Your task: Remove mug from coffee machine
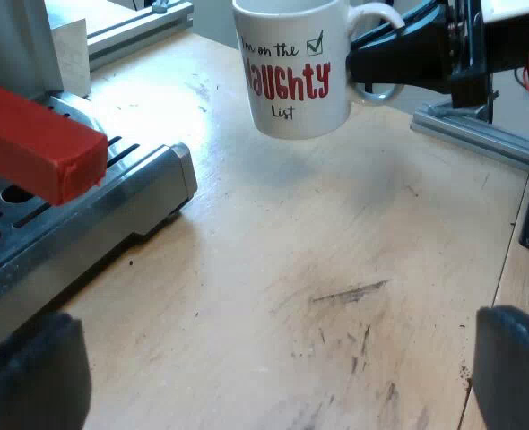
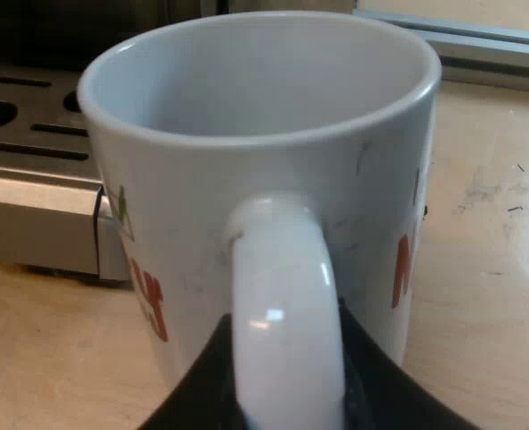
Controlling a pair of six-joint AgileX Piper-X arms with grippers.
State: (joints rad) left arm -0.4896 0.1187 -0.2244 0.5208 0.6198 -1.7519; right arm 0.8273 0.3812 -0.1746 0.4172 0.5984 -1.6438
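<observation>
Mug (image 1: 291, 72) is off the machine (image 1: 85, 215), just beside its tray and seemingly raised over the tabletop (image 1: 336, 269). Right hand (image 1: 369, 64) is clamped on the mug's handle. Left hand (image 1: 273, 376) hangs spread wide, empty. Removal looks mostly done; setting the mug down is left.

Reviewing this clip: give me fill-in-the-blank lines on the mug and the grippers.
The right gripper holds the mug by its ____.
The mug's large red word reads ____.
The left fingers stand ____.
The mug is off the machine's tray, over the wooden ____.
Missing: handle; Naughty; open; table.
</observation>
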